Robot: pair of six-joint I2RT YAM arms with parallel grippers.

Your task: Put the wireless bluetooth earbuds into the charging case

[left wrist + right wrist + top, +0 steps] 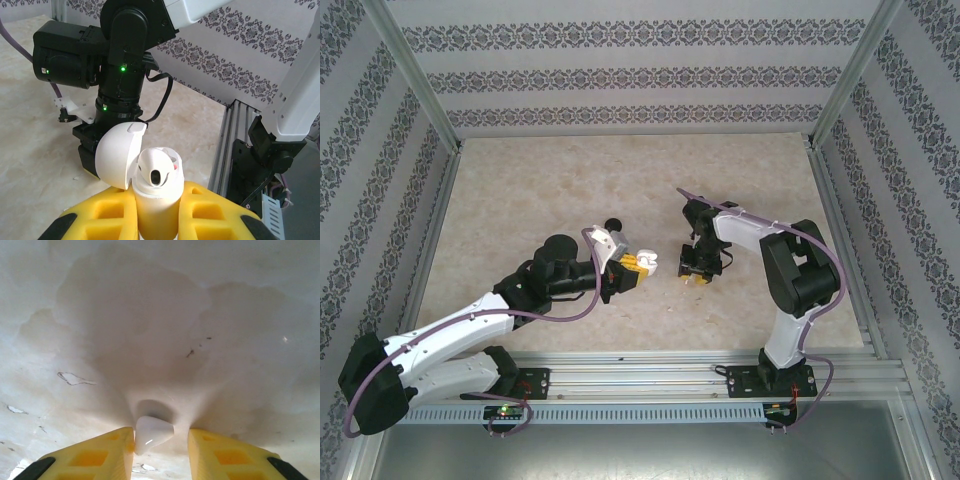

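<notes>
Now | left claw [157,217] clamps open charging case [156,192], base hidden | right claw [161,452] around earbud [152,434], grip unclear

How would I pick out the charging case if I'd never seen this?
Start at the marble-look table and follow the left arm to its yellow fingers. Clamped between them is the charging case, a glossy white pebble with its rounded lid hinged open. The other small white piece, an earbud, is a lidless nub on the table between the right arm's fingers.
</notes>
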